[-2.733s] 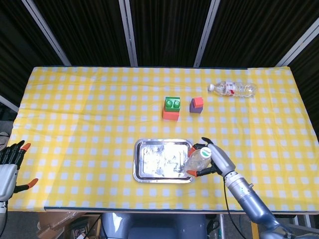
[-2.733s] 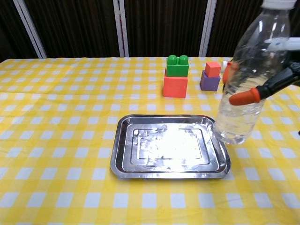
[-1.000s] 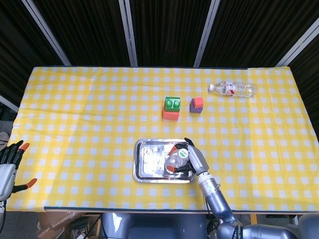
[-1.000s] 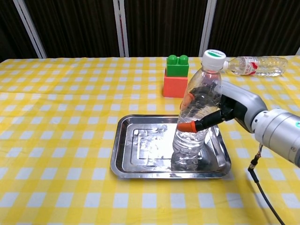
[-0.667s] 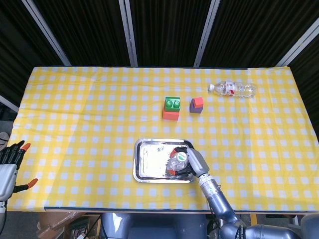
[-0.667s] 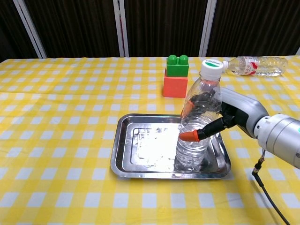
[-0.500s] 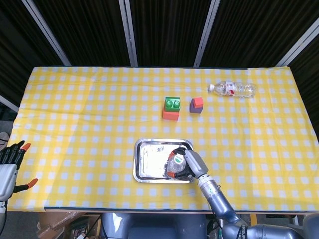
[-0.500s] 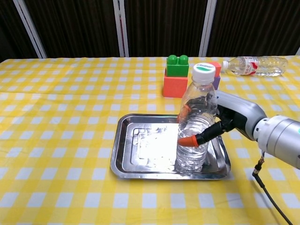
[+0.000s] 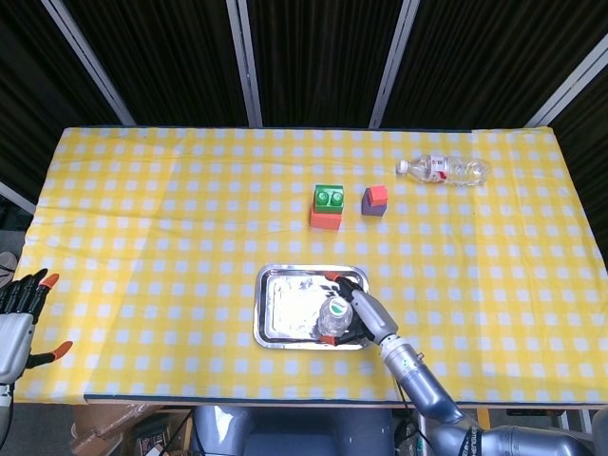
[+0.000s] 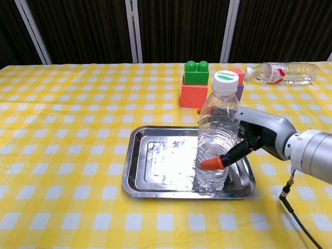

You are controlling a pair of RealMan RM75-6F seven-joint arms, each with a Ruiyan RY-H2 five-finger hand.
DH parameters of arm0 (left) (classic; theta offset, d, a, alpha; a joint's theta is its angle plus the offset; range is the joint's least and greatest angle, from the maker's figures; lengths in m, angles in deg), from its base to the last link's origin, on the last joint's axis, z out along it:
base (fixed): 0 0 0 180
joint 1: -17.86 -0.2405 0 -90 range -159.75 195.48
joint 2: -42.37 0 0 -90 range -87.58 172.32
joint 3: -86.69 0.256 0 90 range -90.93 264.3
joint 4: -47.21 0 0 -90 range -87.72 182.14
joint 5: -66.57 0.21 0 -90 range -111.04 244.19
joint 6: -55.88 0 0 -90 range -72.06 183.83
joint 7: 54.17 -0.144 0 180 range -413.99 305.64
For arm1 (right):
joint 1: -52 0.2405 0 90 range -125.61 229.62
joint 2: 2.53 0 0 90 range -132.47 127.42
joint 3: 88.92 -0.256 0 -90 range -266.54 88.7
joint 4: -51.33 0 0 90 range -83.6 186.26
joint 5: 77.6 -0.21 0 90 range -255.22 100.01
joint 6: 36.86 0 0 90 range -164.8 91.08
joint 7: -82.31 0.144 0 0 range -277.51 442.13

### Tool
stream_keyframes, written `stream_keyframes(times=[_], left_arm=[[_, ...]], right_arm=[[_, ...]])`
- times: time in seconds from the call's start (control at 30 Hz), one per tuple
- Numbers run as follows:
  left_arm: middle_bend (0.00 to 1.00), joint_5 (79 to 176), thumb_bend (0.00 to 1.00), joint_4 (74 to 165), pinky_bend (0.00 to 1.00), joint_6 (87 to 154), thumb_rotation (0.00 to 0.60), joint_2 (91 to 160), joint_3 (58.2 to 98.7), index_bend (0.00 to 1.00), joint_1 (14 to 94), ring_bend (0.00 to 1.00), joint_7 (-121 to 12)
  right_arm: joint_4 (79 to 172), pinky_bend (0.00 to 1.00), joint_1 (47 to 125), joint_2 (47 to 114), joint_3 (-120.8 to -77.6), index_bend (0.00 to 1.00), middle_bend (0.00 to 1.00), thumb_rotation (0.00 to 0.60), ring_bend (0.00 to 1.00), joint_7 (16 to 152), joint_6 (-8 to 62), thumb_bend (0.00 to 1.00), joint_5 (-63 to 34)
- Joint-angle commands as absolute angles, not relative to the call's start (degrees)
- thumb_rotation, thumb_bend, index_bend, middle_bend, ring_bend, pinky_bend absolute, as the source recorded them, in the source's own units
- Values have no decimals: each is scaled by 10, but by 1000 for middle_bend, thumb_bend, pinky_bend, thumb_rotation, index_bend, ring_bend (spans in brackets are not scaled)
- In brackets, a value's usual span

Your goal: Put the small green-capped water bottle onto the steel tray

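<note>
Green-capped bottle (image 10: 218, 140) upright in steel tray (image 10: 155, 182), released by right hand (image 10: 248, 139), blocks (image 10: 195, 84) behind

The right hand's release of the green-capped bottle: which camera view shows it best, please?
The chest view: the right hand is open around the upright green-capped bottle side-on, standing in the steel tray. The head view shows mostly the cap, from above.

Both my feeds are bright, evenly lit from overhead and sharp. Strong white glare on the steel tray (image 10: 136, 179) floor; background black.
</note>
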State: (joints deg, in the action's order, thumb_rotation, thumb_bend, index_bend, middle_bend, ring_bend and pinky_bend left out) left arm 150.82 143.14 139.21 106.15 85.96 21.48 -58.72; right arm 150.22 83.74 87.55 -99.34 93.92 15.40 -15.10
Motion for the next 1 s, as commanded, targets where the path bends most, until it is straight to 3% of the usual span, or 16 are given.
stream_keyframes(times=[0.03, 0.23, 0.5, 0.6, 0.73, 1.0], left_arm=[[0, 1508, 141, 1431, 0, 1392, 600, 1061, 860, 36, 215, 0, -588], [0, 1505, 142, 1431, 0, 1390, 600, 1062, 859, 36, 216, 0, -590], [0, 1503, 142, 1434, 0, 1395, 600, 1061, 857, 36, 214, 0, -589], [0, 1500, 141, 1432, 0, 1396, 600, 1059, 855, 36, 213, 0, -583], [0, 1495, 141, 1429, 0, 1395, 600, 1057, 853, 36, 212, 0, -576], [0, 1487, 142, 1421, 0, 1387, 600, 1060, 850, 36, 216, 0, -577]], right_arm=[[1509, 0, 833, 847, -991, 65, 106, 600, 10, 951, 141, 170, -151], [1517, 0, 808, 773, -963, 65, 105, 600, 0, 995, 115, 169, -120], [1531, 0, 761, 636, -902, 54, 82, 600, 0, 1075, 125, 169, 12], [1503, 0, 728, 605, -894, 43, 72, 600, 0, 1016, 203, 169, 43], [1440, 0, 661, 627, -908, 43, 69, 600, 0, 871, 373, 169, 55], [1317, 0, 612, 693, -915, 43, 20, 600, 0, 813, 490, 169, 80]])
